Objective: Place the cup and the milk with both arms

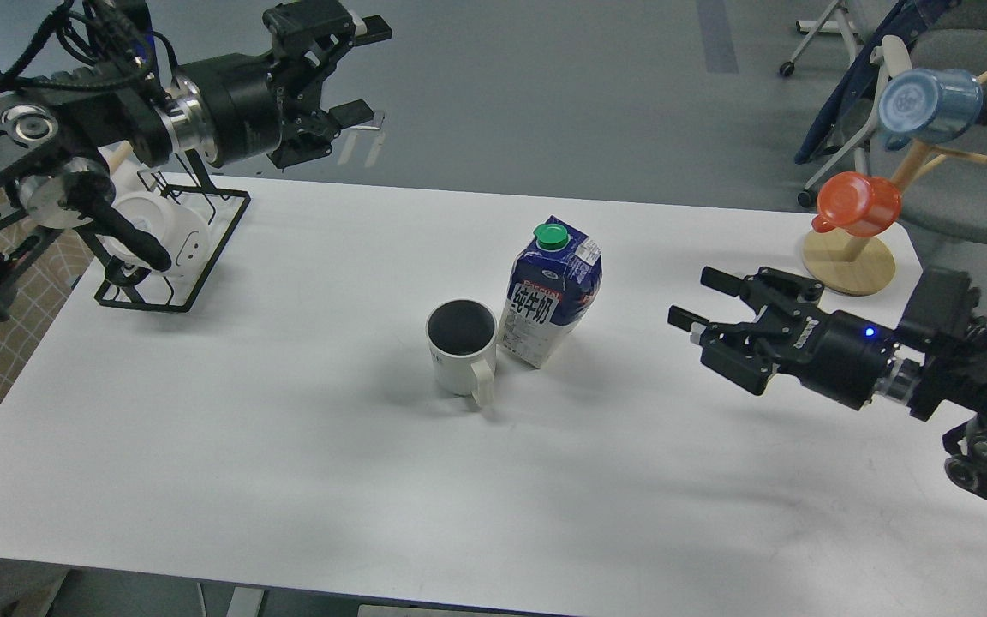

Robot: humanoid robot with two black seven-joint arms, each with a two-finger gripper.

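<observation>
A white mug (462,348) with a dark inside stands upright mid-table, handle toward me. A blue and white milk carton (549,294) with a green cap stands upright right beside it, on its right. My right gripper (699,300) is open and empty, low over the table well to the right of the carton. My left gripper (365,73) is open and empty, raised above the table's far left edge, far from both.
A black wire rack (170,248) holding a white cup sits at the far left of the white table (288,480). A wooden mug tree (853,261) with a red cup (858,203) and a blue cup (929,105) stands at the far right corner. Chairs stand beyond it.
</observation>
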